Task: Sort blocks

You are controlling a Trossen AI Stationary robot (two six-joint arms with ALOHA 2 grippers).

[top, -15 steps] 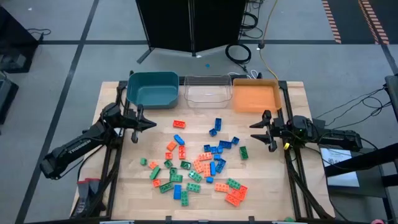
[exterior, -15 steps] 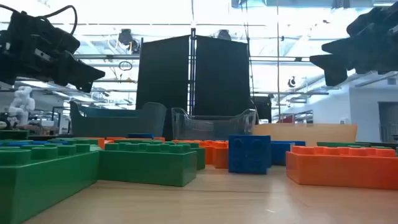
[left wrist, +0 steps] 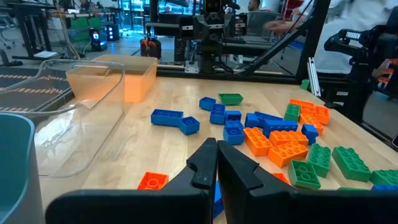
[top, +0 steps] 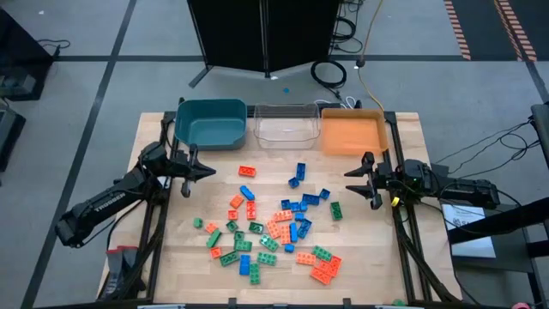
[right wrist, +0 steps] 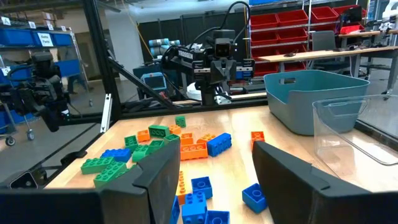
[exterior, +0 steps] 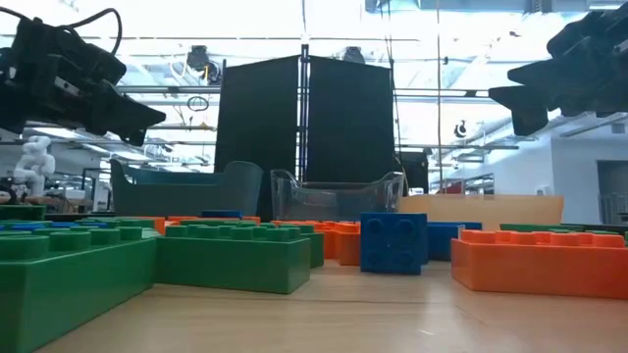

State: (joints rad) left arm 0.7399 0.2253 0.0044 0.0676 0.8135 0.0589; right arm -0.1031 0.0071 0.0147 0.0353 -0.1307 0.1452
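Green, blue and orange-red studded blocks (top: 279, 227) lie scattered flat on the middle of the wooden table; they also show in the low view (exterior: 392, 242) and both wrist views (left wrist: 273, 134) (right wrist: 186, 149). My left gripper (top: 210, 170) hovers above the table near its left edge, fingers shut, tips together (left wrist: 216, 165). My right gripper (top: 350, 180) hovers near the right edge, fingers half open (right wrist: 211, 177). Neither touches a block.
Three bins stand in a row along the far edge: teal (top: 208, 123) on the left, clear (top: 286, 124) in the middle, orange (top: 352, 133) on the right. Bare wood lies between the bins and the block pile. People and equipment stand beyond the table.
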